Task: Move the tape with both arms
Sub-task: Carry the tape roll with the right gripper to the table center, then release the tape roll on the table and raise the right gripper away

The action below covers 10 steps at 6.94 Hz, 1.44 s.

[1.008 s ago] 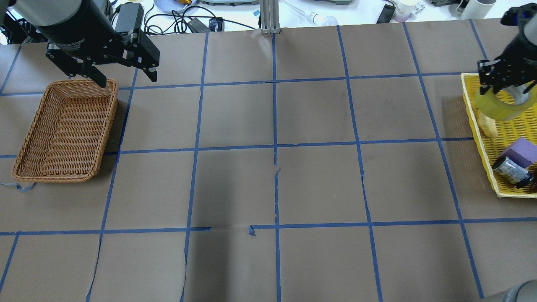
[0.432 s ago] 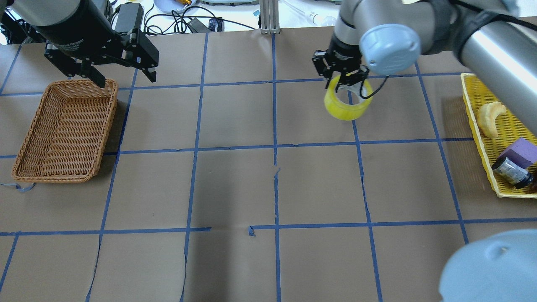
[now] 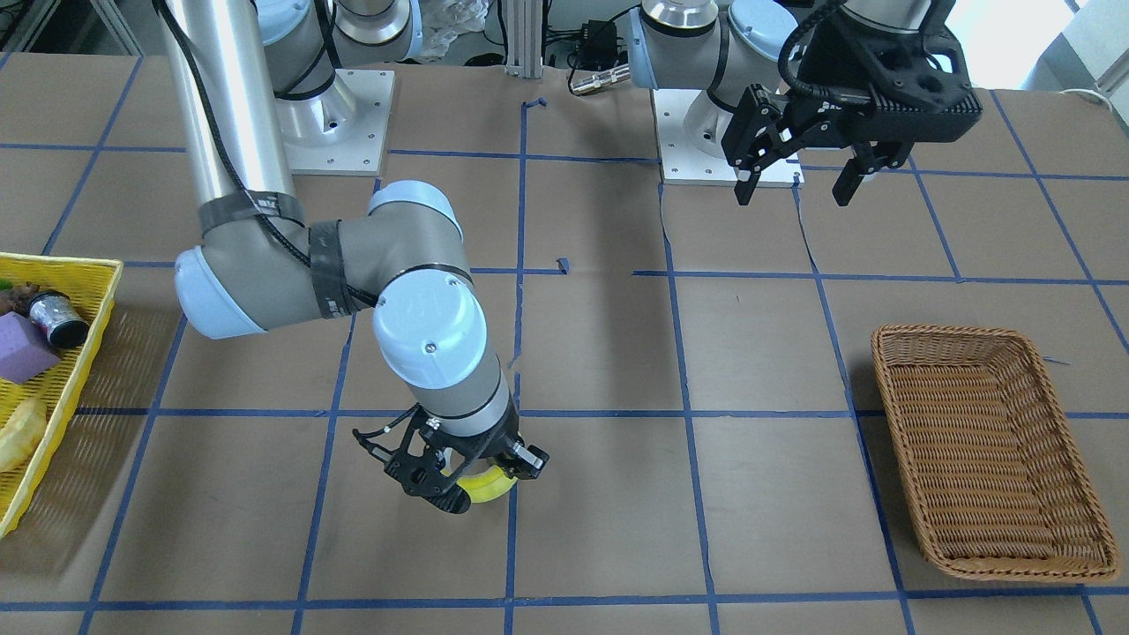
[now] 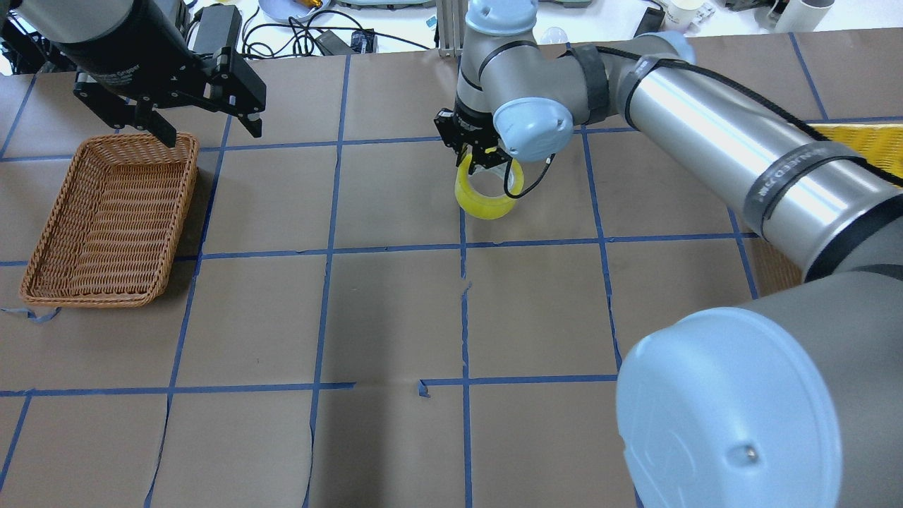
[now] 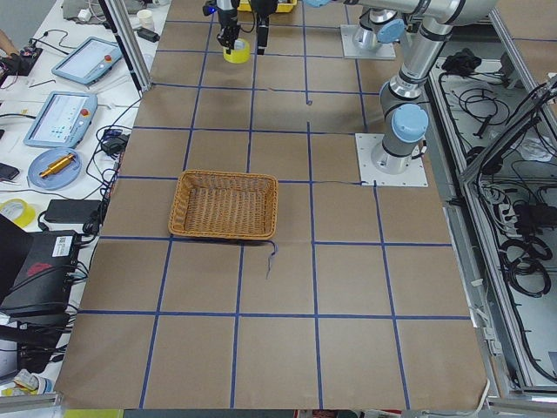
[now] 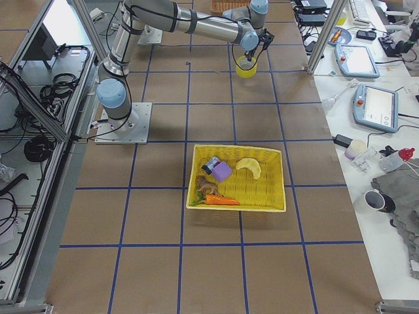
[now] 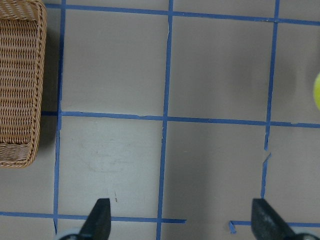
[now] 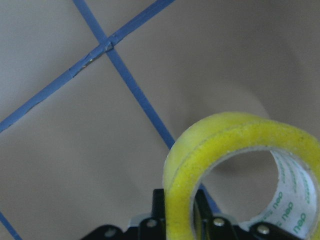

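Note:
The yellow tape roll [image 4: 485, 200] hangs in my right gripper [image 4: 482, 161], which is shut on the roll's wall. It is low over the table's far middle, beside a blue grid line. The roll also shows in the front view [image 3: 487, 486], in the right wrist view [image 8: 225, 160], and at the edge of the left wrist view [image 7: 317, 92]. I cannot tell whether it touches the table. My left gripper [image 4: 211, 134] is open and empty, held high over the bare table to the right of the wicker basket [image 4: 106, 219]. Its fingertips [image 7: 100, 217] stand wide apart.
The wicker basket [image 3: 988, 441] holds nothing. A yellow tray [image 6: 262, 190] at the right end holds a purple block, a glittery cylinder, a croissant-shaped thing and a carrot. Cables and devices lie beyond the far table edge [image 4: 303, 35]. The right arm stretches across the table [image 4: 705, 141].
My right gripper has carried the tape from above the yellow tray leftward to the table's far middle and lowered it. The left arm has not moved.

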### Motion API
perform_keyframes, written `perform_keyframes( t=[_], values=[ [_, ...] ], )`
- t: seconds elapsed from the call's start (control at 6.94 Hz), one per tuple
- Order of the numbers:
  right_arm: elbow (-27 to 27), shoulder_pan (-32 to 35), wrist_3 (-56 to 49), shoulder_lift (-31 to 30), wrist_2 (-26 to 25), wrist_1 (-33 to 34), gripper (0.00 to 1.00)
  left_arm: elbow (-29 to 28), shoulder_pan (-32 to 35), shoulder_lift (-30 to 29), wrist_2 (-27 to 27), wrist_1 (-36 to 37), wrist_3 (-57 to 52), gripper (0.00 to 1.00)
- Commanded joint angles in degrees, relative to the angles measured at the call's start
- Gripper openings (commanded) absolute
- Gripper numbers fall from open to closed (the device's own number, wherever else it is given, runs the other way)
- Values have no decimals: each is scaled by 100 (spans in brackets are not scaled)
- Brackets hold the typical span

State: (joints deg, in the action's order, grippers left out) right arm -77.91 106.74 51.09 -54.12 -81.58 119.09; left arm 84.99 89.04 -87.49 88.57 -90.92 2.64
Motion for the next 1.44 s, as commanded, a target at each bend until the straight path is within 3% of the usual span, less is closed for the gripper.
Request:
perform_keyframes(
  t=[0.0,0.43,0.58,0.86,1.15,1.3],
  values=[
    [4,286,603,174,125,63,0,0,0,21,-6,-13,0,100],
    [-267,383,525,-72,-24,-413,0,0,0,22,-6,-13,0,100],
    [-530,374,490,-107,-355,-334,9,0,0,22,-6,-13,0,100],
    [-533,374,534,-309,-297,-342,100,0,-9,22,-6,-13,0,100],
    [-365,296,963,-711,2,-438,100,9,-9,13,-6,-14,0,100],
    [-418,17,355,-1009,-137,-543,100,35,-9,21,-6,-13,0,100]
  ],
)
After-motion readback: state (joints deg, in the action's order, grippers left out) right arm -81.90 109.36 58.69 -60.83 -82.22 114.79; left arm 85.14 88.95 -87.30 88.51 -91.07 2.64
